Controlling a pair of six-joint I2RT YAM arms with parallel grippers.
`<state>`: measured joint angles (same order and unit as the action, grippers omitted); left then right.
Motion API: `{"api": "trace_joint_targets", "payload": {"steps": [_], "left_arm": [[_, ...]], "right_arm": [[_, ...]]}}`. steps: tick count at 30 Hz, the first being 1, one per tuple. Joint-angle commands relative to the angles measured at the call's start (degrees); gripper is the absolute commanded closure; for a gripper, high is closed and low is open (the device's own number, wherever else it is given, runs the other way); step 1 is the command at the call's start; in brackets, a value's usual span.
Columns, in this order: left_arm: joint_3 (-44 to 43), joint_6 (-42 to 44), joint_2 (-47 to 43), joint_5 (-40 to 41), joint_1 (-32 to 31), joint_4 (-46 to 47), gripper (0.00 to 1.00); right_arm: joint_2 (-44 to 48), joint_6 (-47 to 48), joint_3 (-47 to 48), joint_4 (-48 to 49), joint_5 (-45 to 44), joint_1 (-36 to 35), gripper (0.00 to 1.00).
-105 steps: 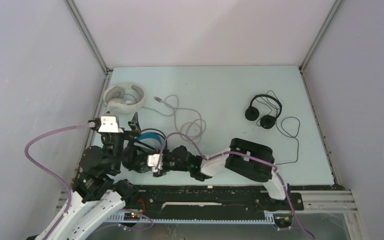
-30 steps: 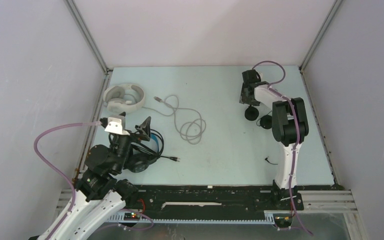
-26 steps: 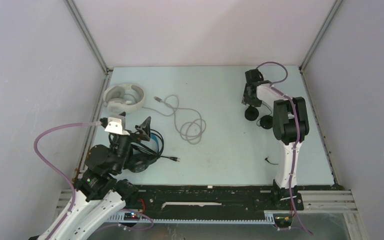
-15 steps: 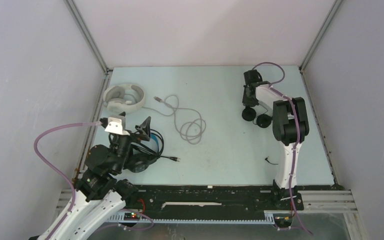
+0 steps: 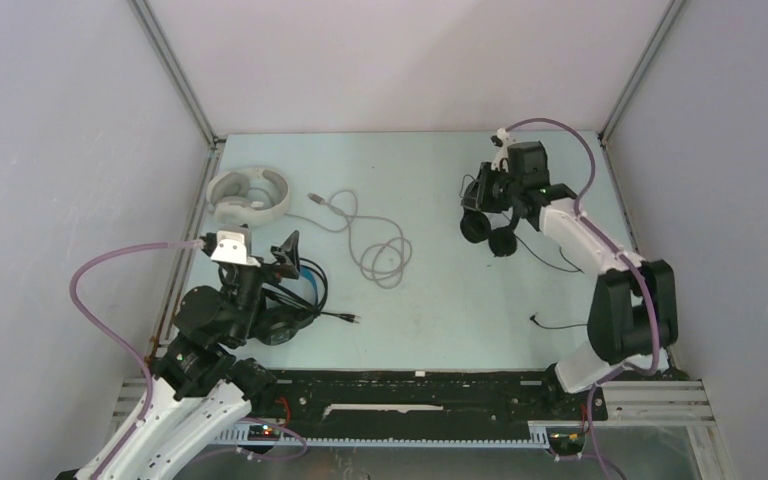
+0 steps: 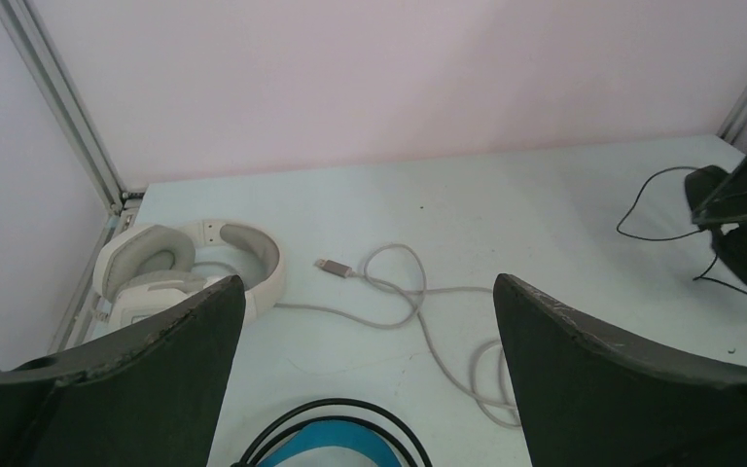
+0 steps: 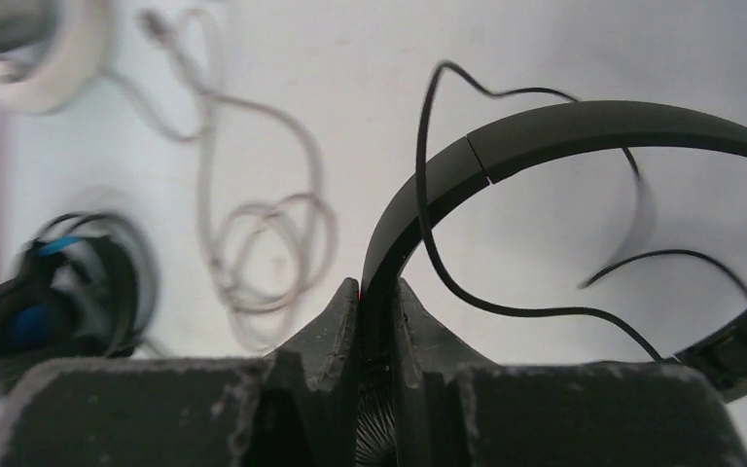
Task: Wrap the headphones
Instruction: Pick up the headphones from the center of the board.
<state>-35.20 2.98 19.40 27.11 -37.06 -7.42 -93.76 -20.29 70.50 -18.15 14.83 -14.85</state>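
Three corded pairs share the pale bench [image 5: 430,300], and the one in play is the small black headphones [image 5: 485,225] at the far right. The right tool [image 7: 377,292] is clamped on their thin headband, which enters between the pads edge-on and arcs up and away to the right in the wrist view. The ear cups appear to hang below the tool rather than rest flat, though we cannot be sure they are clear of the surface.

The coming move turns on the black cord [image 5: 560,262]. It trails from the cups toward the near edge and ends in a plug lying well apart from the tool on its near side, so that is the cord's long axis. The right arm is far nearer to it. The left tool [image 6: 362,311] hovers with its jaws spread wide and empty over the blue-banded headphones [image 5: 290,300] at the near left.

We judge the band to be smooth, stiff plastic, narrow enough to twist in a pinch. The cord is fine, limp and springy, looping freely. The white headphones [image 5: 250,193] at the far left are bulky and padded, and their grey cable [image 5: 370,240] is thicker and lies in loose coils between the two arms.
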Motion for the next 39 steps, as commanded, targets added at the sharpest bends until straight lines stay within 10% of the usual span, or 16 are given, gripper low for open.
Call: {"api": "trace_joint_targets", "payload": {"steps": [1,21,32,39], "left_arm": [[-1.9,-0.5,1.5,2.2,0.5,0.6,0.00],[-7.2,-5.7,11.3,-16.5,0.6,-3.6,0.04],[-27.6,-25.8,25.7,-27.8,0.6,-13.9,0.11],[-36.7,-23.0,33.3,-31.8,0.6,-21.7,0.17]], "right_arm": [[7.7,-7.8,-4.3,11.0,17.9,0.0,1.00],[23.3,-32.4,-16.7,23.0,41.5,-3.6,1.00],[33.5,8.6,-16.7,7.0,24.6,-21.0,1.00],[35.7,27.5,-16.7,2.6,6.8,-33.1,1.00]]}}
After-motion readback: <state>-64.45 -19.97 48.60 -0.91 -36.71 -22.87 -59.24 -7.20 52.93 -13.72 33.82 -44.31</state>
